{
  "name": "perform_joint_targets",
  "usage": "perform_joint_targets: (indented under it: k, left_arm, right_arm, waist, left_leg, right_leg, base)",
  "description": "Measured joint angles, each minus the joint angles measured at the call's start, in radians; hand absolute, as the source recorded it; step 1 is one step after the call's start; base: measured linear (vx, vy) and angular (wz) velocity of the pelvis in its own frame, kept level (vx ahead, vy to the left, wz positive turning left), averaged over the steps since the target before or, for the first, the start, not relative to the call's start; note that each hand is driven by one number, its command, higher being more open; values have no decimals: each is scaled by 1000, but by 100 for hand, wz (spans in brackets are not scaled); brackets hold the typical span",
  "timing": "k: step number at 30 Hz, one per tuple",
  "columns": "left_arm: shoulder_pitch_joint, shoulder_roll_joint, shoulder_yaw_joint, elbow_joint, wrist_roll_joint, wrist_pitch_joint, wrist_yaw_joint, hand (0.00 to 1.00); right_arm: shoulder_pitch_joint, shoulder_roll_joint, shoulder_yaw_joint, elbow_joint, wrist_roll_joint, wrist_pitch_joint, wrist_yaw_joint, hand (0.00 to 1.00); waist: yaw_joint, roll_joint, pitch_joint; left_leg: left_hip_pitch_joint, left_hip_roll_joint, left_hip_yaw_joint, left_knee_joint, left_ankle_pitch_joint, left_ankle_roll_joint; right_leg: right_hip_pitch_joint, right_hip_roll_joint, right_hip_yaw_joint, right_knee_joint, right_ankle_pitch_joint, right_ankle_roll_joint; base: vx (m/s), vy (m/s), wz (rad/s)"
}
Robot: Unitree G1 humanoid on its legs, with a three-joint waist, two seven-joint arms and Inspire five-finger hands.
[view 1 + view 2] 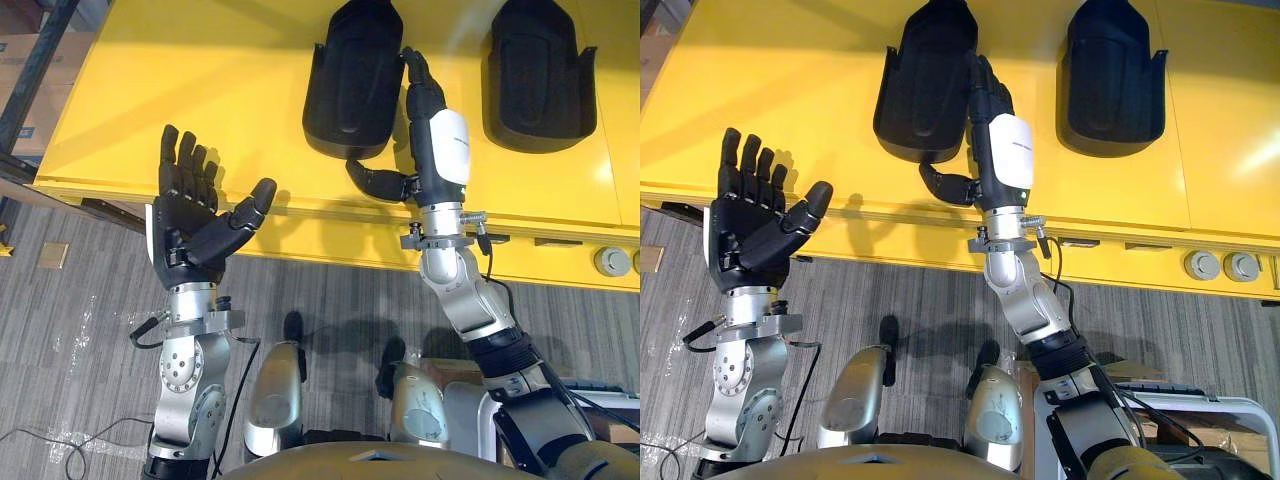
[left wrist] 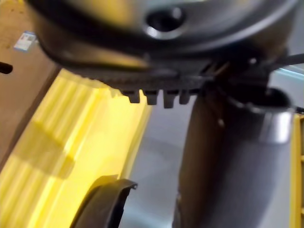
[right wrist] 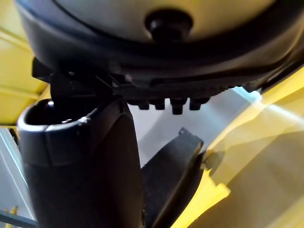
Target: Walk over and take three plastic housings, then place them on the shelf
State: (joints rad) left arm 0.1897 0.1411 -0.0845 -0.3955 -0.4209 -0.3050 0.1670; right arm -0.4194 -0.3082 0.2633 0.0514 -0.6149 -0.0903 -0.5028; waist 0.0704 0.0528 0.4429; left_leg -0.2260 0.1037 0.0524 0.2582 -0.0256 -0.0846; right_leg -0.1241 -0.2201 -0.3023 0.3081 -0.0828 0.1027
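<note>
We are lining up to take the housing [image 1: 350,80] on the counter, right hand [image 1: 432,125] with fingers [image 1: 415,72] straight beside it, left hand [image 1: 190,225] spread; closing should follow.

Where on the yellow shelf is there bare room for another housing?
Widest bare patch: the shelf left of the left housing, beyond the open left hand. The gap to the right housing is crowded: the right hand lies in it.
</note>
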Motion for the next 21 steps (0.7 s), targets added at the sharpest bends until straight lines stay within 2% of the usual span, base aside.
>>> perform_joint_targets:
  k: [21]
  left_arm:
    - [2,0,1,12,-5,0,-11,100]
  right_arm:
    - [-86,-12,0,92,-9,21,-54,100]
  waist:
    - [-20,2,2]
  left_leg:
    - [8,-26,23,-7,7,14]
  right_leg:
    - [2,-42,-1,21,-3,8]
  base:
    - [-3,2,1]
